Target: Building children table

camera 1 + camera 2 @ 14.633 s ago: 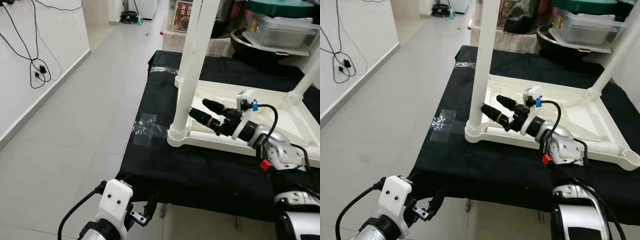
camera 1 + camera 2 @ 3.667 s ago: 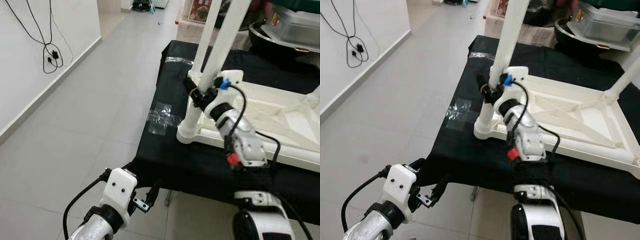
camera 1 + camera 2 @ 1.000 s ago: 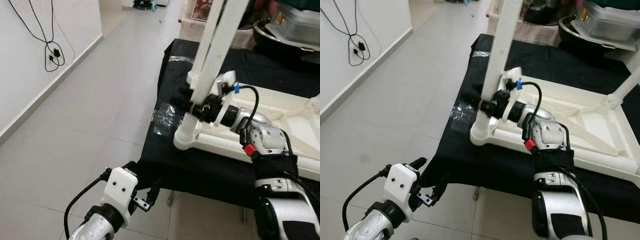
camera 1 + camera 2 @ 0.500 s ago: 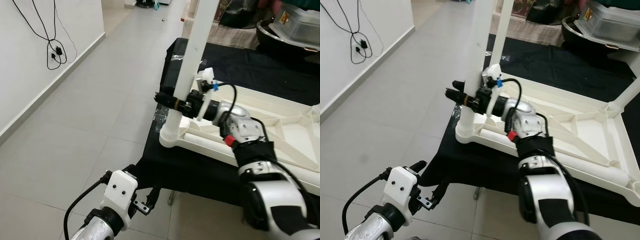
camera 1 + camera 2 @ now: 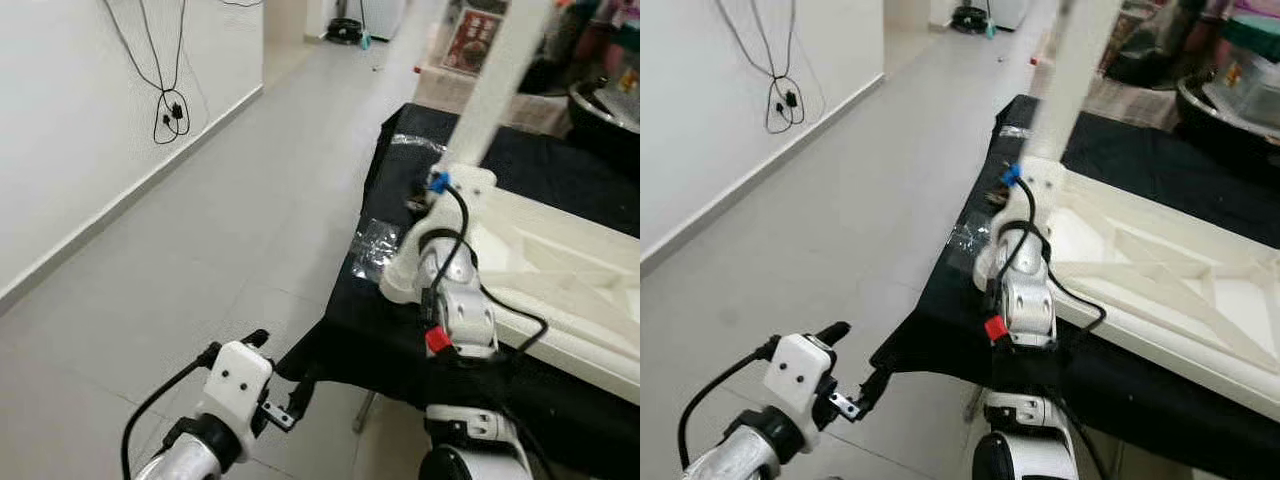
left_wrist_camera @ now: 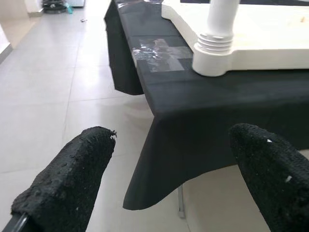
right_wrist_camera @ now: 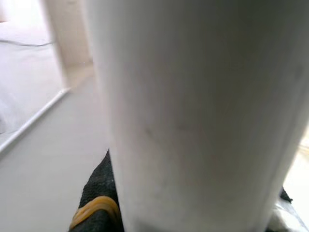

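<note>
1. Progress: white plastic children's table top (image 5: 560,250) lies upside down on desk w/ black cloth cover (image 5: 400,330); at least one white round plastic leg (image 5: 490,90) already stands upright in the near-left corner socket (image 6: 212,60). Other corners are cut off by the frame, so I can't tell how many legs are left. Judged approx mid-task: this leg still being seated/tightened, then the table needs flipping upright.

2. Table look: underside up, moulded ribs and diagonal braces showing, raised rim round the edge. Socket at the corner is a ringed collar, leg rising straight out of it. Table corner sits near the desk's left edge, just beside a patch of clear tape (image 6: 157,48) on the cloth.

3. Right tool (image 5: 420,195): reaches to the leg just above the collar. Right wrist view has the leg pressed up close w/ one black finger (image 7: 99,198), yellow band on it, beside it – reads as pinching the leg, fingers on either side.

4. Left tool (image 6: 169,183): idle, low over grey tiled floor (image 5: 200,250) off the desk's near-left corner, fingers spread wide, nothing between them.

5. Background: white wall w/ black cables (image 5: 165,100) hanging.
</note>
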Controlling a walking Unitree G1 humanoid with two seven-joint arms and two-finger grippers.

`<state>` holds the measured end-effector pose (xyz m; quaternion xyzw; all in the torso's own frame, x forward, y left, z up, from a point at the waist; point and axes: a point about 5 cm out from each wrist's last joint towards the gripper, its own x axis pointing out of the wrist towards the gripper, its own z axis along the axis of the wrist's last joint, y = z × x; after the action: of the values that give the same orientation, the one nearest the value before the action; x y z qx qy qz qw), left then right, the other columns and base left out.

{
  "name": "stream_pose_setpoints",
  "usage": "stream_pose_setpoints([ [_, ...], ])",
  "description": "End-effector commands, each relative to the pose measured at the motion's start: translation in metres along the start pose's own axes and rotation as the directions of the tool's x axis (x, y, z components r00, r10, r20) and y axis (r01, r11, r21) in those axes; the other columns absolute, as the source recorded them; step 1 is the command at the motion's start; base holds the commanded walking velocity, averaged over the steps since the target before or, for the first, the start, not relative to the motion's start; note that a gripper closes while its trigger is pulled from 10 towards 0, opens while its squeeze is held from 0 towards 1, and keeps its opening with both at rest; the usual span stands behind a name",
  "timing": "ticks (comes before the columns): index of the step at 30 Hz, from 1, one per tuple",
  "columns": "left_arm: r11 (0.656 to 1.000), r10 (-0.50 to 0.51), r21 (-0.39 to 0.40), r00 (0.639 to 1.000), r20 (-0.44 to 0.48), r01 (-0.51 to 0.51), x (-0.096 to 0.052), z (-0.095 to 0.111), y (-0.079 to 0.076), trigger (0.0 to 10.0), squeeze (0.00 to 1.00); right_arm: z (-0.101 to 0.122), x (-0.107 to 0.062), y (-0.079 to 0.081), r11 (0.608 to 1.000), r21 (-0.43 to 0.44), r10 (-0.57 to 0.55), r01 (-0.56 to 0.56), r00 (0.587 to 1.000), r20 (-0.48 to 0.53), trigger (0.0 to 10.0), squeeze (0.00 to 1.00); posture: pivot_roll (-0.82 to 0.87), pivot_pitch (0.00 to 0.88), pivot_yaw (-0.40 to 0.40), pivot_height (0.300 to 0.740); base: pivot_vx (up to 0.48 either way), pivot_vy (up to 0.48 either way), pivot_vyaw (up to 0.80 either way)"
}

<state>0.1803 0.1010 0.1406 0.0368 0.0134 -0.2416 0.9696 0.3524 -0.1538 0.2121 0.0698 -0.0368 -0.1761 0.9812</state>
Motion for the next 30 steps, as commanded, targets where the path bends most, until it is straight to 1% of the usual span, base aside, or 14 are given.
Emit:
stream_pose_setpoints([
  [1,1.0,0.003,-0.005,1.0,-0.019,-0.003,-0.001,-0.004,-0.001,10.0,0.0,-0.03,-0.018,0.018,0.996,0.079,-0.017,0.027,0.991,-0.133,0.0,0.0,0.14,0.088,-0.116,0.74,0.0,0.0,0.0],
  [2,1.0,0.004,-0.006,1.0,-0.018,-0.004,-0.001,-0.004,-0.001,10.0,0.0,-0.029,-0.019,0.025,0.995,0.099,0.005,0.008,0.991,-0.132,0.0,0.0,0.14,0.088,-0.116,0.74,0.0,0.0,0.0],
  [3,1.0,0.003,-0.006,1.0,-0.018,-0.003,0.0,-0.004,-0.001,10.0,0.0,-0.025,-0.019,0.032,0.992,0.121,0.041,-0.028,0.993,-0.107,10.0,0.0,0.14,0.092,-0.117,0.74,0.0,0.0,0.0],
  [4,1.0,0.003,-0.006,1.0,-0.018,-0.003,0.0,-0.004,-0.001,10.0,0.0,-0.022,-0.019,0.035,0.99,0.132,0.061,-0.049,0.994,-0.089,10.0,0.0,0.14,0.093,-0.117,0.74,0.0,0.0,0.0],
  [5,1.0,0.002,-0.007,1.0,-0.019,-0.002,0.0,-0.004,-0.001,10.0,0.0,-0.017,-0.018,0.038,0.987,0.126,0.107,-0.099,0.993,-0.056,10.0,1.0,0.14,0.095,-0.114,0.74,0.0,0.0,0.0],
  [10,1.0,-0.002,-0.009,1.0,-0.018,0.002,0.001,-0.004,-0.001,10.0,0.0,0.0,-0.018,0.04,0.986,0.093,0.134,-0.135,0.991,0.022,10.0,1.0,0.13,0.097,-0.116,0.74,0.0,0.0,0.0],
  [11,1.0,-0.002,-0.01,1.0,-0.017,0.002,0.002,-0.004,-0.001,10.0,0.0,0.007,-0.015,0.037,0.985,0.089,0.145,-0.149,0.988,0.055,10.0,0.0,0.13,0.097,-0.115,0.74,0.0,0.0,0.0],
  [16,1.0,-0.003,-0.013,1.0,-0.017,0.003,0.002,-0.004,-0.002,10.0,0.0,0.014,-0.001,0.038,0.88,0.17,0.432,-0.443,0.896,0.1,10.0,0.0,0.13,0.094,-0.117,0.74,0.0,0.0,0.0],
  [18,1.0,-0.002,-0.016,1.0,-0.016,0.002,0.002,-0.004,-0.002,10.0,0.0,0.011,0.005,0.032,0.743,0.208,0.634,-0.637,0.768,0.087,10.0,0.0,0.12,0.088,-0.116,0.74,0.0,0.0,0.0],
  [21,1.0,-0.003,-0.017,1.0,-0.016,0.002,0.002,-0.005,-0.002,10.0,0.0,0.011,0.007,0.026,0.652,0.216,0.733,-0.727,0.677,0.07,10.0,0.0,0.13,0.086,-0.121,0.74,0.0,0.0,0.0],
  [24,1.0,-0.005,-0.017,1.0,-0.015,0.005,0.002,-0.005,-0.003,10.0,0.0,0.011,-0.002,0.014,0.242,0.176,0.97,-0.954,0.245,-0.008,10.0,0.0,0.13,0.075,-0.124,0.74,0.0,0.0,0.0],
  [25,1.0,-0.005,-0.017,1.0,-0.015,0.005,0.002,-0.005,-0.003,10.0,0.0,0.011,-0.002,0.014,0.242,0.176,0.97,-0.954,0.245,-0.008,10.0,0.0,0.13,0.075,-0.124,0.74,0.0,0.0,0.0],
  [28,1.0,-0.007,-0.016,1.0,-0.015,0.006,0.001,-0.006,-0.005,10.0,0.0,0.012,-0.007,0.013,0.043,0.194,0.999,-0.98,0.039,-0.023,10.0,0.0,0.14,0.06,-0.131,0.74,0.0,0.0,0.0],
  [30,1.0,-0.007,-0.015,1.0,-0.015,0.007,0.001,-0.006,-0.005,10.0,0.0,0.012,-0.005,0.015,0.024,0.189,0.999,-0.982,0.018,-0.031,10.0,0.0,0.14,0.06,-0.131,0.74,0.0,0.0,0.0],
])
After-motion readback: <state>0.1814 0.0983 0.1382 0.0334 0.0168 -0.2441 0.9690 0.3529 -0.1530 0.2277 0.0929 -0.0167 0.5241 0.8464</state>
